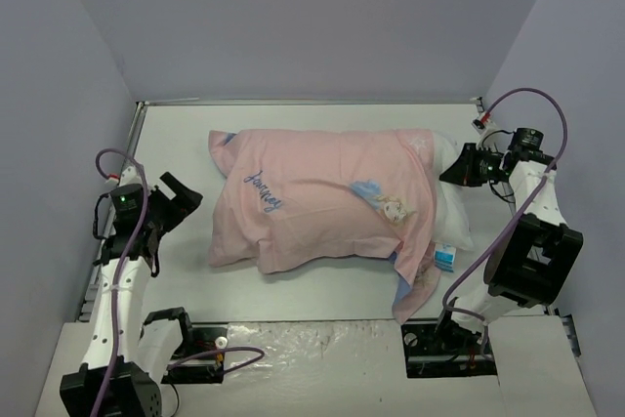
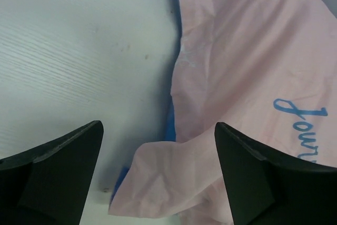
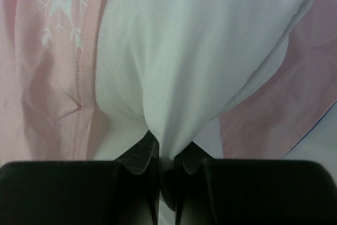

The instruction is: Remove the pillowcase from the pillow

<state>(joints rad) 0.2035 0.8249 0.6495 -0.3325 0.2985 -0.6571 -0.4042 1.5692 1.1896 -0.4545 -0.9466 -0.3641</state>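
The pale pink pillowcase lies across the middle of the table, with blue script and a printed princess on top. The white pillow sticks out of its right end, a blue-and-white tag at the near corner. My right gripper is shut on a pinch of the white pillow at that end; pink fabric lies on both sides. My left gripper is open, just left of the pillowcase's left end. In the left wrist view a folded pink corner with a blue underside lies between its fingers.
Grey walls close in the table on the left, back and right. A crinkled clear sheet covers the near edge between the arm bases. Bare white tabletop lies left of the pillowcase.
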